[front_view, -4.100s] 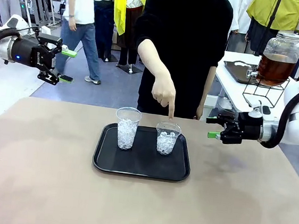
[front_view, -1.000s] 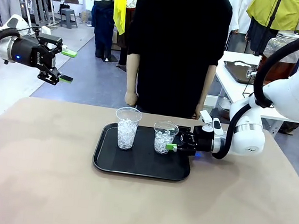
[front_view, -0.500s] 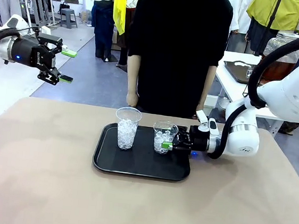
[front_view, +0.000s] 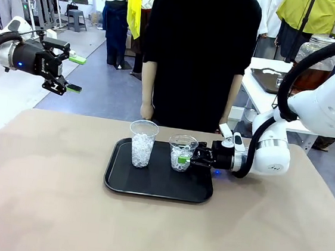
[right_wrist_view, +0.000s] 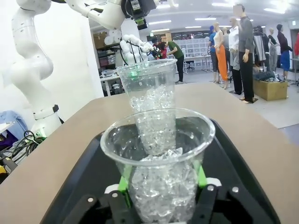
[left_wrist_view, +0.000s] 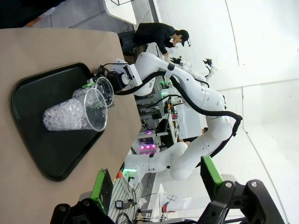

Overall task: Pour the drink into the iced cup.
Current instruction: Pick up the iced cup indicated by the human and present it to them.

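My arms are white and round, the right arm [front_view: 331, 107] with a fat black cable [front_view: 282, 95]. My left pincer [front_view: 76, 74], at ten o'clock, is black with green pads [front_view: 76, 59].

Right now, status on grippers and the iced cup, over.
Right gripper shut on shorter iced cup, on tray. Left gripper open, raised aside. Taller iced cup alongside, apart.

Glossy clear plastic iced cup [front_view: 183, 145] on a matt black tray [front_view: 149, 187].

Clear iced cup [front_view: 182, 146], upright on tray [front_view: 149, 186], gripped by right fingers [front_view: 183, 160].
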`<state>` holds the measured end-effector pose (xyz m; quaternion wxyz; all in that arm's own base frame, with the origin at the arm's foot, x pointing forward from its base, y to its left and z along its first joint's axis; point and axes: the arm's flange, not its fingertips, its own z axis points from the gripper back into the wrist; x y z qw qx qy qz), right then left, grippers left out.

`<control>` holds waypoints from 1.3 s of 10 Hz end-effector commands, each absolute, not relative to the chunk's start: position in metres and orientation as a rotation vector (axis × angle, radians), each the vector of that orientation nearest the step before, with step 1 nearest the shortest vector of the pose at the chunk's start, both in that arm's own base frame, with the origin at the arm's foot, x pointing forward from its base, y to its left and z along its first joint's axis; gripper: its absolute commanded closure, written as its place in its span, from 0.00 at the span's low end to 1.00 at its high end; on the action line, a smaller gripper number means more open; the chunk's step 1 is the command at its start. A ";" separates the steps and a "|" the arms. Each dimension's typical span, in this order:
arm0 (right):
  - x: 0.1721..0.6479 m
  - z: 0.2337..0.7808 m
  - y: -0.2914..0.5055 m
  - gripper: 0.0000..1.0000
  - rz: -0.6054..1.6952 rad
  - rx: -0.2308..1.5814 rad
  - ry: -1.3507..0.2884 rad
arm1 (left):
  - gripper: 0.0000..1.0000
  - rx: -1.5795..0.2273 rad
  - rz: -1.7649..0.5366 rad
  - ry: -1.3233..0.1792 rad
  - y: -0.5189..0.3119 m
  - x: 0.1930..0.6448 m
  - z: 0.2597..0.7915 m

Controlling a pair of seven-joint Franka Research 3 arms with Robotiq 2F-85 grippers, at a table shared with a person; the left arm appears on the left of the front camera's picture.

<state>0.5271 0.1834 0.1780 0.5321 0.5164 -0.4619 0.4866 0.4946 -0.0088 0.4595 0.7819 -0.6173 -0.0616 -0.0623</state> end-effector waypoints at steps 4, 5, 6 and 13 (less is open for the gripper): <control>0.545 0.244 0.188 0.38 1.159 1.268 -1.110 | 0.00 -1.336 -0.136 -0.134 -0.008 0.492 0.460; 0.554 0.265 0.190 0.38 1.165 1.271 -1.126 | 0.00 -1.336 -0.136 -0.134 -0.008 0.492 0.460; 0.563 0.283 0.192 0.38 1.161 1.285 -1.119 | 0.00 -1.336 -0.136 -0.134 -0.008 0.492 0.460; 0.582 0.325 0.195 0.38 1.149 1.295 -1.137 | 0.00 -1.336 -0.136 -0.134 -0.008 0.492 0.460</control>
